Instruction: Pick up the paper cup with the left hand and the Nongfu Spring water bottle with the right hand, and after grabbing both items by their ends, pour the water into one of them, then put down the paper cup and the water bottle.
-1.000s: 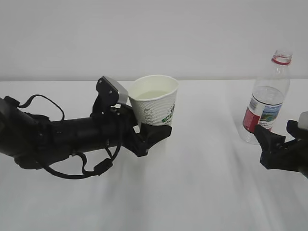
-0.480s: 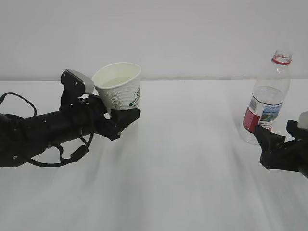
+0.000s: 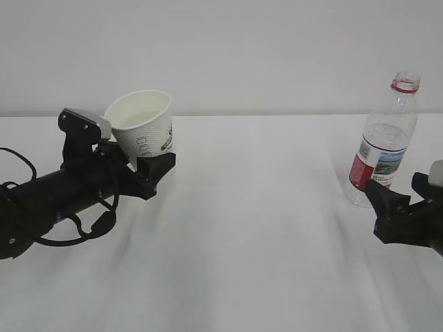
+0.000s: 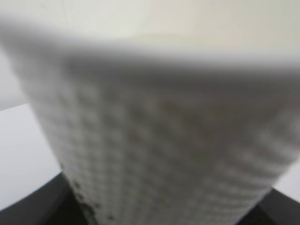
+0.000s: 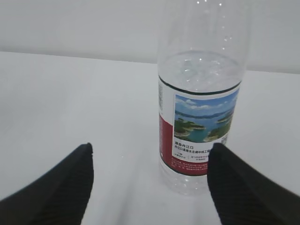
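poured: looks done | bottle [image 3: 387, 142]: on surface [image 3: 263, 228], right pincer [image 5: 150, 185] wide, empty | cup [image 3: 144, 131]: left pincer [image 3: 142, 169] holding, unplaced

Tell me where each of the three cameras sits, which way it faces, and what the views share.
Exterior view: in front of the table, slanting down; both arms show, the left end effector holding the paper cup.
Left wrist view: on the left arm, facing the paper cup's wall close up; dark finger edges low down.
Right wrist view: on the right arm, facing the Nongfu Spring water bottle; open right end effector.
Shared: bottle and cup each appear in the exterior view too.
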Available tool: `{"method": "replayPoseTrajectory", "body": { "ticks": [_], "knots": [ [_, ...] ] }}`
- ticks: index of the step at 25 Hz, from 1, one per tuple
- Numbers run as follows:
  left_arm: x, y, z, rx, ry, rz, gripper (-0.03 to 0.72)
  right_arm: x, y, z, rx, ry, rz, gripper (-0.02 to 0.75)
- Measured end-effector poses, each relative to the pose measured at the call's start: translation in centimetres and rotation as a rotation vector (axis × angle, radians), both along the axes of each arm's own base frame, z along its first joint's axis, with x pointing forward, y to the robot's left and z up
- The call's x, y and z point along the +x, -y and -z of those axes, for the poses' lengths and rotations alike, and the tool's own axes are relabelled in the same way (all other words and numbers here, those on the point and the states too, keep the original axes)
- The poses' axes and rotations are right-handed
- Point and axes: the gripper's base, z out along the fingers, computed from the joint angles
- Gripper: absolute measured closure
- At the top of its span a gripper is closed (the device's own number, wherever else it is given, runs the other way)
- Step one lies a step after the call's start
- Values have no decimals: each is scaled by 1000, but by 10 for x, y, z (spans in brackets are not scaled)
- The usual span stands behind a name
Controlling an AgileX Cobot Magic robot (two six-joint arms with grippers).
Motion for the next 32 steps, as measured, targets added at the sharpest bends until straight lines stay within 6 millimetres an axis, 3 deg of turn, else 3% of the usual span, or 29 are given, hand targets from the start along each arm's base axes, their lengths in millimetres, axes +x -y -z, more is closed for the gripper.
{"method": "replayPoseTrajectory", "body": {
  "ticks": [17, 32],
  "knots": [
    [-8, -35, 13, -25, -76, -361, 176, 0, 0, 0, 0, 0, 0, 171],
    [-6, -42, 16, -44, -88, -452, 176, 0, 0, 0, -2, 0, -1, 171]
  ]
}}
